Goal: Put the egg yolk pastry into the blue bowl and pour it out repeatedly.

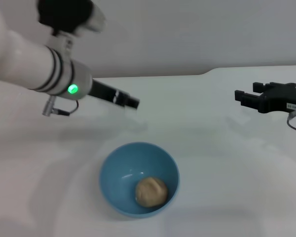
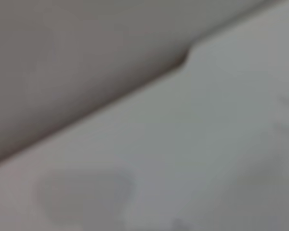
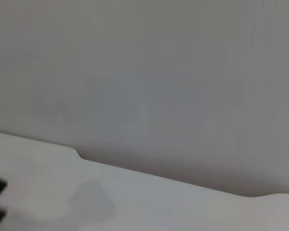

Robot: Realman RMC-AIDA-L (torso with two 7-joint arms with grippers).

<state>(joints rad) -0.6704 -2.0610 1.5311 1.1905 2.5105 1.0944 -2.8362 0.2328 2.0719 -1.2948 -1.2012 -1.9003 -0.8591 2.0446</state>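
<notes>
The blue bowl (image 1: 138,178) stands upright on the white table near the front middle of the head view. The egg yolk pastry (image 1: 151,191), a tan dome, lies inside it toward the bowl's right side. My left gripper (image 1: 130,101) hangs above the table behind the bowl and slightly to its left, holding nothing. My right gripper (image 1: 247,94) hovers far to the right, well away from the bowl, open and empty. Neither wrist view shows the bowl or the pastry.
The white table (image 1: 222,153) spreads around the bowl, and its back edge has a small notch (image 1: 207,73) against the grey wall. The left wrist view shows that notch (image 2: 183,57) and bare tabletop.
</notes>
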